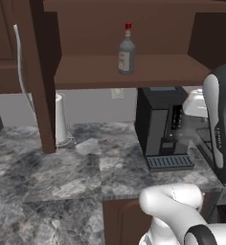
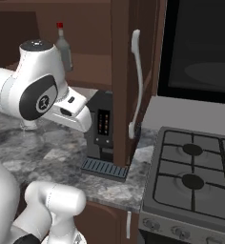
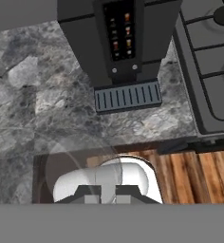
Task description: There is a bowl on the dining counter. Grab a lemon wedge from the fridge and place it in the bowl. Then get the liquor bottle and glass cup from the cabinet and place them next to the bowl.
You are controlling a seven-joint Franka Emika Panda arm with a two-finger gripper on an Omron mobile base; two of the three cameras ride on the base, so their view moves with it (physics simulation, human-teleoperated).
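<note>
Where the hand view looks down past the counter edge, the two-finger gripper [image 3: 108,192] has its dark tips drawn almost together. They appear pinched on the wall of the short translucent glass cup [image 3: 61,161], whose faint round outline rings the tips from above.

- Item: brown plank floor [image 3: 190,175], showing below the gripper, beyond the counter's front edge.
- Item: grey marbled stone worktop [image 1: 48,177] on a dark brown wood front, running under the wall cabinet; not the dining counter as far as can be told.
- Item: black boxy coffee machine [image 1: 163,129] with a slatted grey drip tray [image 3: 128,97], standing on the worktop directly beneath the cabinet shelf.
- Item: grey gas stove [image 2: 195,176] with dark round burners, just beside the worktop on its right.
- Item: tall white cylinder [image 1: 60,119] in a thin wire stand, upright at the back of the worktop, left of the coffee machine.
- Item: dark brown wooden wall cabinet [image 1: 158,72], its door [image 2: 121,71] swung open edge-on, with a long pale bar handle [image 2: 137,81].
- Item: clear greyish long-necked liquor bottle [image 1: 127,50] with red cap and pale label, upright on the cabinet's open shelf, well apart from the gripper.
</note>
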